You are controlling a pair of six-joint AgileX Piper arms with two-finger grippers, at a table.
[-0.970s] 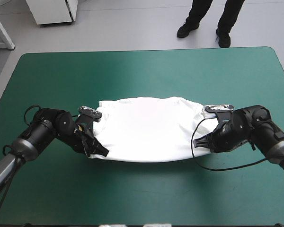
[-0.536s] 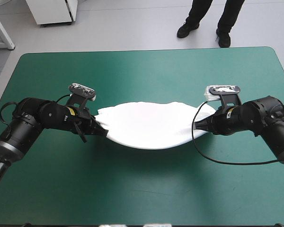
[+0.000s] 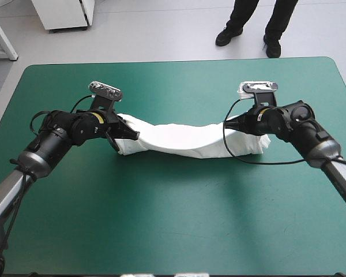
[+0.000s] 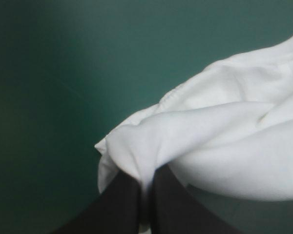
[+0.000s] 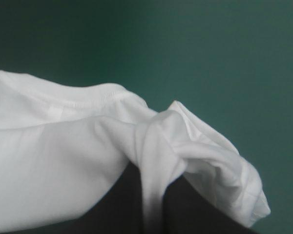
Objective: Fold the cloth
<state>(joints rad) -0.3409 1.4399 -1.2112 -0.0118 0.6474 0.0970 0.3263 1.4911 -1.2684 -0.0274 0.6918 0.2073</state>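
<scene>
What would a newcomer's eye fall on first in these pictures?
The white T-shirt, gathered into a long narrow band over the middle of the teal-green table. Then the two black grippers: the left gripper pinches its left end and the right gripper its right end, each shut on the cloth.

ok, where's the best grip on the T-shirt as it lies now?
Probably the two short ends, each from its outer side. The T-shirt is a long narrow band; its bunched ends pinch firmly, where the left gripper and right gripper are shut on it.
</scene>
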